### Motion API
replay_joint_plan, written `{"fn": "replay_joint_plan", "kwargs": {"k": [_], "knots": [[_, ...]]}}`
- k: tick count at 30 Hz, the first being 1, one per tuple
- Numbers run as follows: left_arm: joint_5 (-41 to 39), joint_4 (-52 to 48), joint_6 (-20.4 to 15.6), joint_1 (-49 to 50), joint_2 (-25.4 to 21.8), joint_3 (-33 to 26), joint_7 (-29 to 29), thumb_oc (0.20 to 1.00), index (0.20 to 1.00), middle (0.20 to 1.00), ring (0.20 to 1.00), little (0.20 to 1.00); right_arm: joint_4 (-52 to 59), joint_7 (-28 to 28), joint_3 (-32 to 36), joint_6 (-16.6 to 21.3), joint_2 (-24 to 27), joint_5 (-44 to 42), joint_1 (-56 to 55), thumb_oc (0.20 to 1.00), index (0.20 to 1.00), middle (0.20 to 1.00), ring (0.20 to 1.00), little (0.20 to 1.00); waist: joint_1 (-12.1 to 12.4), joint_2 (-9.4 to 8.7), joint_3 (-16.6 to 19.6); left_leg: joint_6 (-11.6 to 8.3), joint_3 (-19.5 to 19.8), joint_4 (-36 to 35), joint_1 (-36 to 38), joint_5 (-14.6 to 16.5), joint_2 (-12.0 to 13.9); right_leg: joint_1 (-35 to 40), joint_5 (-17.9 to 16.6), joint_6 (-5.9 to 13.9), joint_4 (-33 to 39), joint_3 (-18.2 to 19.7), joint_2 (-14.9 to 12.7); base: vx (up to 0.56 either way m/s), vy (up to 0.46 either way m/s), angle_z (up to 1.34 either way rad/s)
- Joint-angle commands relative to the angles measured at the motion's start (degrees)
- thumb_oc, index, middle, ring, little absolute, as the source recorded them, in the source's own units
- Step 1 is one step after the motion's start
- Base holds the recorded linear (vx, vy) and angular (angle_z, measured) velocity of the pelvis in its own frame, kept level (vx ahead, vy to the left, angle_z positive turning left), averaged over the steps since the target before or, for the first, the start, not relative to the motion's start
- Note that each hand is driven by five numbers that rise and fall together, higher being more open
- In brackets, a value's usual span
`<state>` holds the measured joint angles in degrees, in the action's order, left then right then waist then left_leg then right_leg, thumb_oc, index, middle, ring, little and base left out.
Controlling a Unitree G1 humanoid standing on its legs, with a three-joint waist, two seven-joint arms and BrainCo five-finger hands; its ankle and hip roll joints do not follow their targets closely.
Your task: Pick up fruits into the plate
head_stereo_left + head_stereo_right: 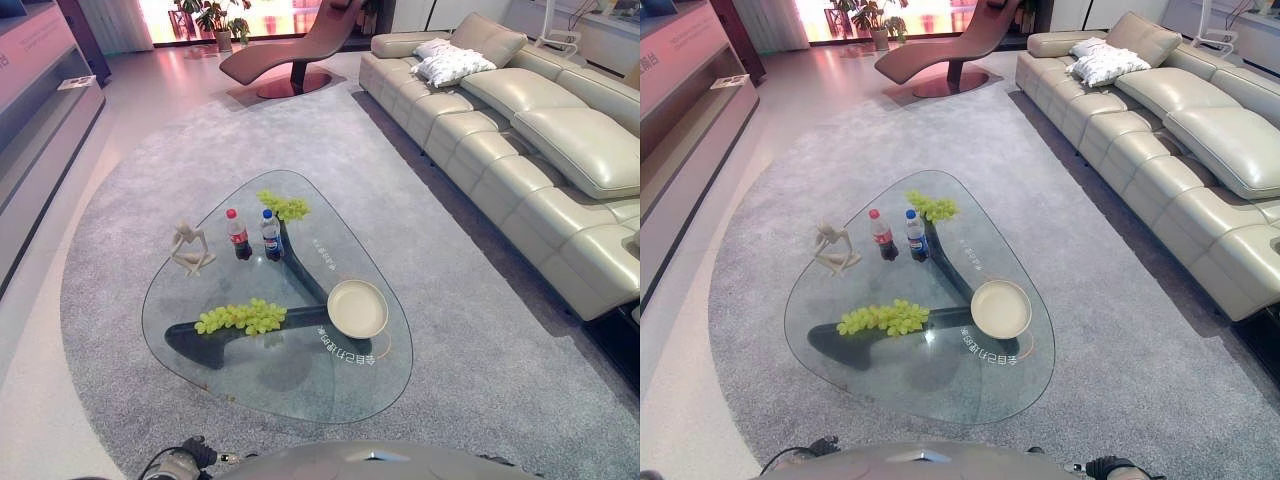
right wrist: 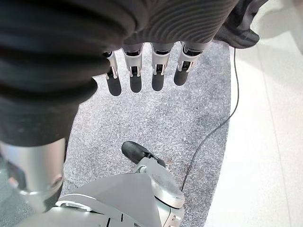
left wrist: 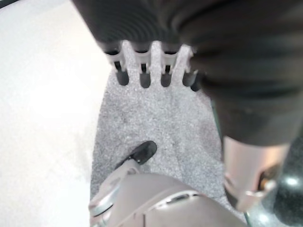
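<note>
A glass coffee table (image 1: 300,385) stands on the rug ahead of me. A long bunch of green grapes (image 1: 240,317) lies on its near left part. A smaller bunch of green grapes (image 1: 284,206) lies at the far edge. An empty cream plate (image 1: 357,308) sits on the right side of the glass. My left hand (image 3: 144,71) hangs low beside me over the rug, fingers straight and holding nothing. My right hand (image 2: 135,75) hangs the same way on the other side, open and empty. Both hands are well short of the table.
Two cola bottles, one red-capped (image 1: 238,234) and one blue-capped (image 1: 271,235), stand mid-table beside a pale figurine (image 1: 190,250). A cream sofa (image 1: 520,130) runs along the right. A lounge chair (image 1: 300,50) is at the back, a low cabinet (image 1: 40,110) on the left.
</note>
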<state>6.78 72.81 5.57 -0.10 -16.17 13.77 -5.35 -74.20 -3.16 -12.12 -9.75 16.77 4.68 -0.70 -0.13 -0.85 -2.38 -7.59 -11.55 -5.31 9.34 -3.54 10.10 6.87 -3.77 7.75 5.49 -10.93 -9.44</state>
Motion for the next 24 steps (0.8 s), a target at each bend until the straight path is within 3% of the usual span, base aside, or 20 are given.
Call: {"fn": "replay_joint_plan", "kwargs": {"k": [1, 10, 19, 24], "knots": [[1.09, 3.87, -1.62, -4.50, -0.99, -0.65, -1.80, 1.000, 1.000, 1.000, 1.000, 1.000, -4.64, -0.07, -0.94, 0.38, -0.21, 1.15, 5.59, 1.000, 1.000, 1.000, 1.000, 1.000, 0.00, -0.93, -2.29, 2.82, 0.31, 0.86, -0.25, 3.28, -1.35, 1.73, 1.43, 0.73, -1.55, -3.00, -1.07, 0.00, 0.000, 0.00], [-1.06, 0.19, -8.25, -7.45, -2.85, -0.11, -6.89, 1.000, 1.000, 1.000, 1.000, 1.000, -4.02, 1.09, -1.84, -0.30, 1.48, 1.94, 6.93, 1.000, 1.000, 1.000, 1.000, 1.000, -0.44, -0.47, -3.28, 2.88, -0.07, 1.02, -0.77, 3.17, -1.38, 0.99, 1.76, 0.59, -2.04, -2.26, -0.88, 0.02, 0.007, -0.01], [-4.02, -5.52, -10.14, -11.08, -5.59, -0.39, -10.78, 1.000, 1.000, 1.000, 1.000, 1.000, -4.28, 1.25, -1.62, 0.53, 2.81, 3.03, 6.16, 1.000, 1.000, 1.000, 1.000, 1.000, -1.29, 0.27, -3.53, 2.73, -0.51, 0.56, -1.04, 2.73, -1.23, 0.54, 1.50, 0.78, -1.61, -1.84, -0.60, 0.01, 0.008, -0.01], [2.16, -6.37, -12.28, -11.52, -7.02, -0.23, -15.82, 1.000, 1.000, 1.000, 1.000, 1.000, -4.50, 0.96, -1.53, 1.27, 3.04, 3.30, 5.62, 1.000, 1.000, 1.000, 1.000, 1.000, -1.79, 0.52, -3.52, 2.64, -1.10, 0.54, -0.93, 2.57, -1.09, 0.56, 1.50, 0.82, -1.58, -1.80, -0.62, 0.02, 0.004, -0.01]]}}
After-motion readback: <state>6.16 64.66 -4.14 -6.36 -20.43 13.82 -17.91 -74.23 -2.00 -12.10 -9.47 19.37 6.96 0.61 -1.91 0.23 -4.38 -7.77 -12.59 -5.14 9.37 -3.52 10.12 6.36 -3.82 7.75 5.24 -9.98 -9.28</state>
